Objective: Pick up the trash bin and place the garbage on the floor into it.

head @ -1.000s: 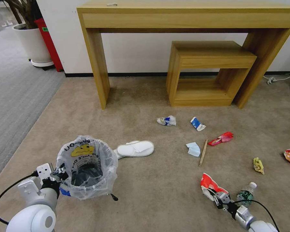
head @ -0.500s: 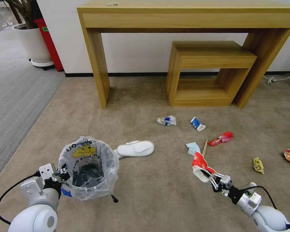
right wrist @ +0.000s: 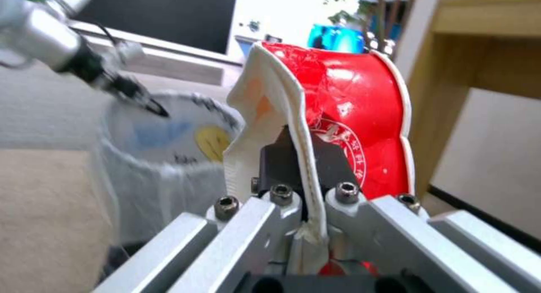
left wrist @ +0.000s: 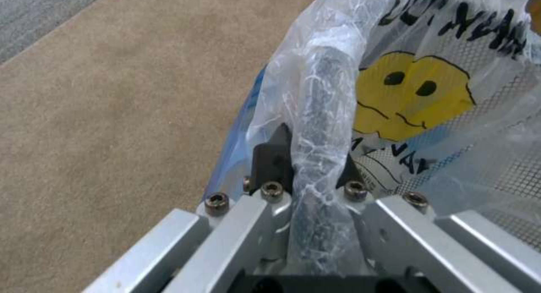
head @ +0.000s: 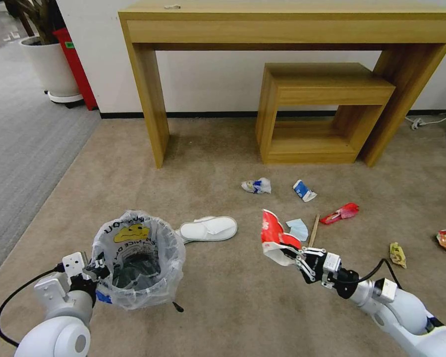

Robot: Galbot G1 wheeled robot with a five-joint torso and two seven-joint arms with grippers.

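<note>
The right tool [head: 296, 254] is shut tight on the squashed red and white paper cup [head: 274, 238]. It has lifted the cup up off the floor and carried it across toward the trash bin [head: 138, 258]. A second ago the cup was low down next to the green bottle; now it hangs in the air about halfway over to the bin. So this piece of trash is on its way in, but it is not over the opening yet.

The left tool [head: 95, 272] is pinched on the near rim of the bin and its plastic bag, and it has hardly moved.

Just past the right tool lie the blue mask [head: 298, 229] and the wooden stick [head: 313, 230]. Between the two tools, a bit farther off, is the white slipper [head: 208, 228]. Farther still are the red wrapper [head: 341, 212], the blue and white carton [head: 303, 190] and the crumpled clear and blue plastic wrapper. Off to the right tool's far side sits the yellow wrapper [head: 397, 254]. All of these are still on the floor.
</note>
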